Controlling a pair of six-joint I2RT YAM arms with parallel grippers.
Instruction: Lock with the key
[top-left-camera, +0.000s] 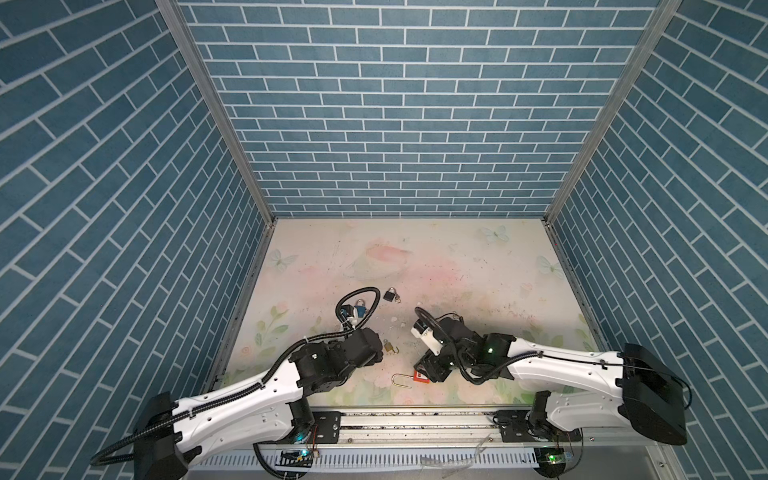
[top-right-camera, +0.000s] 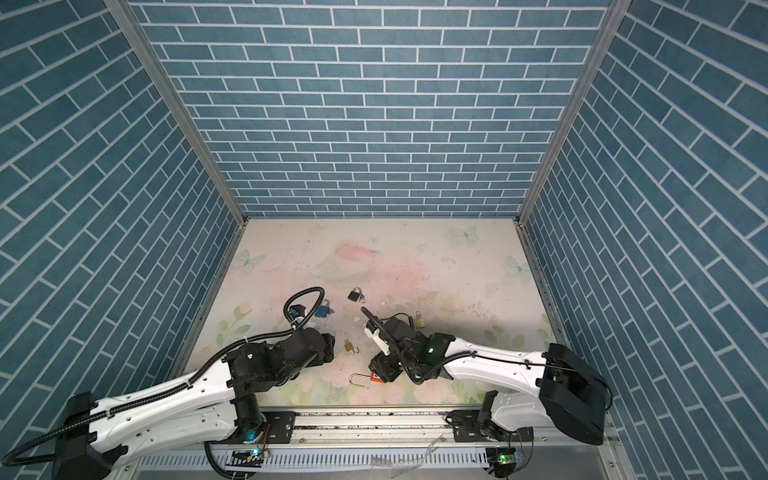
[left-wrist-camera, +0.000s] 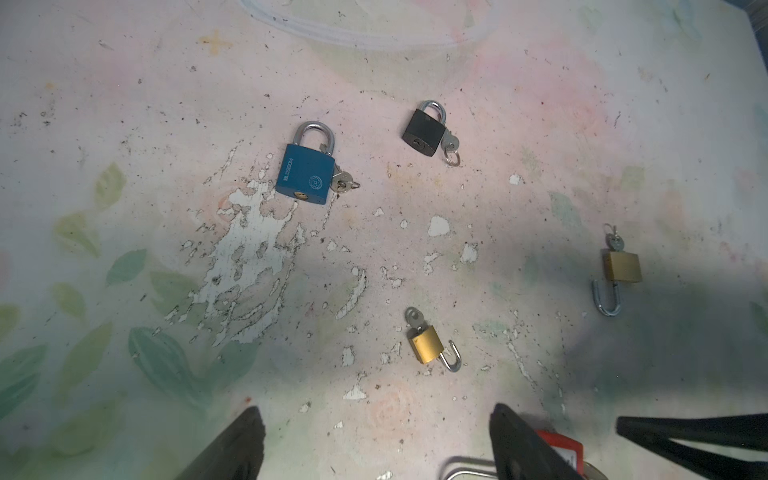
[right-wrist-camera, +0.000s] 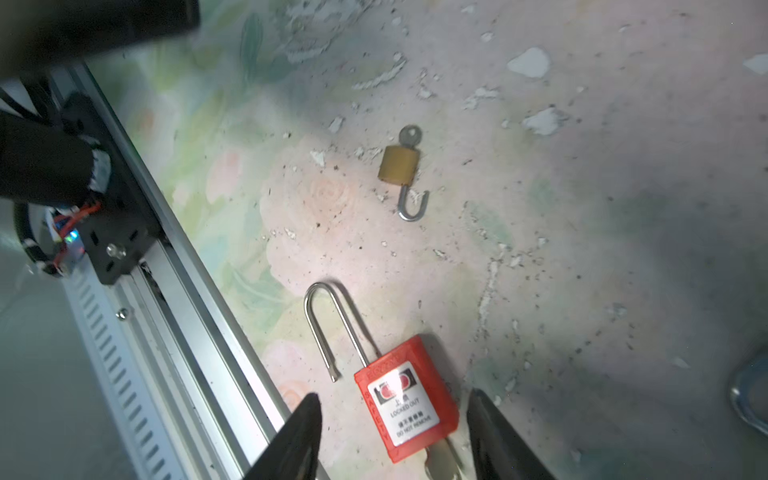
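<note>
The red lock is laid flat on the table, near its front edge and between the two arms; in both top views its body is half hidden under the right gripper, with the shackle reaching out toward the left arm's side; the long axis is run roughly across the table, and from the right wrist it is seen to run straight out from between the fingers, body near, shackle away; the right gripper is set astride the body with jaws apart and a gap seen on each side, so nothing is gripped; the left gripper is held wide open and empty, but the right is judged the nearer. The body is red with a white label; the long steel shackle stands open, its free end outside the body; a key is seated in the base, only partly in view.
</note>
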